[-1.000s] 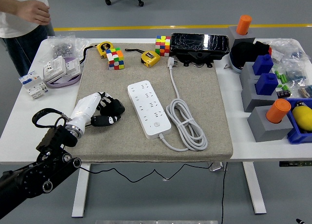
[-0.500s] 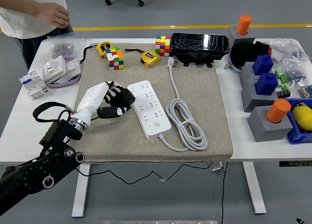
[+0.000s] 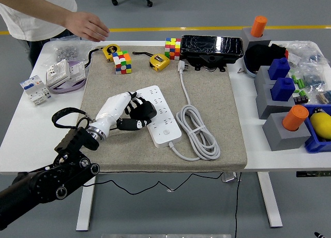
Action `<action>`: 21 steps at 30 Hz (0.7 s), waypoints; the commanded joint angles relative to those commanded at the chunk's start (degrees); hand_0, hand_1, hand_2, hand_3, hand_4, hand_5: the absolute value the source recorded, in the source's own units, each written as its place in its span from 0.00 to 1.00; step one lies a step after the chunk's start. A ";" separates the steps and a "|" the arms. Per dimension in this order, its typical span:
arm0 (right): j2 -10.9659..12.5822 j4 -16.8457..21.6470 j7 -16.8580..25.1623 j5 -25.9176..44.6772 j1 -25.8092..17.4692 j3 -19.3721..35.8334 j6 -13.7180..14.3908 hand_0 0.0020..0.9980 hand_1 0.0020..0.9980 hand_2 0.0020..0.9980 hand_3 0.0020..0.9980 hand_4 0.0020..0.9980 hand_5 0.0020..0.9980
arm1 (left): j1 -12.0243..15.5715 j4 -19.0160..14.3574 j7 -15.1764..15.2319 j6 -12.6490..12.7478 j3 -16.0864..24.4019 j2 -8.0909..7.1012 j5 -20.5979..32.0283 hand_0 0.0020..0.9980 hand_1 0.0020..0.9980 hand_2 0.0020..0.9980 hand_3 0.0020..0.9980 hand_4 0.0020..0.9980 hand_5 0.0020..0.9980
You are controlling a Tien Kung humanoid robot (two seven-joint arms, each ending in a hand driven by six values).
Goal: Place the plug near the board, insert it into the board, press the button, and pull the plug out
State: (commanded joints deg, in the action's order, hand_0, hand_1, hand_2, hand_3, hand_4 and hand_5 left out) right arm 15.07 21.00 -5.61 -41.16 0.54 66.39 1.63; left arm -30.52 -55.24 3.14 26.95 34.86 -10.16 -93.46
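Observation:
A white power strip [image 3: 161,118] lies on the grey mat [image 3: 207,93] with its round button [image 3: 166,134] near the front end. Its white cable sits coiled [image 3: 198,132] to the right and runs up to the white plug [image 3: 181,66], which lies loose on the mat beside a black box. My left hand [image 3: 137,114], white-backed with black fingers, reaches in from the lower left. Its loosely bent fingers rest over the strip's left edge and hold a black plug. My right arm does not show.
A person's hand [image 3: 89,27] reaches over the table's far left corner. Two colour cubes [image 3: 122,61] [image 3: 172,48], yellow tape measures [image 3: 159,61] and a black box [image 3: 212,47] line the mat's far edge. Grey blocks with blue and orange pieces [image 3: 282,93] fill the right side.
My left hand has moved right and slightly forward across the mat, from well left of the power strip to its left edge. The person's hand has swung right over the far left corner.

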 joint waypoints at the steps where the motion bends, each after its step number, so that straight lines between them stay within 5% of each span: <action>1: 0.03 0.03 0.01 0.02 0.07 -0.05 0.02 0.54 0.64 0.66 0.56 0.90 0.42 | -0.15 0.31 -0.06 0.07 -0.14 0.22 -0.08 0.32 0.33 0.41 0.51 0.59 0.00; 21: 0.07 0.09 -0.04 -0.10 -0.24 -0.04 0.03 0.54 0.64 0.66 0.56 0.90 0.42 | 0.17 1.96 -0.60 0.64 0.44 0.24 -0.87 0.32 0.33 0.42 0.51 0.59 0.00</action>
State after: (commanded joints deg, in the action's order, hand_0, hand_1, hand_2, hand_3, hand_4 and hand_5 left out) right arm 15.14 21.09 -5.65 -41.27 0.30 66.35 1.65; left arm -30.35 -53.28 2.54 27.59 35.30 -9.91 -94.33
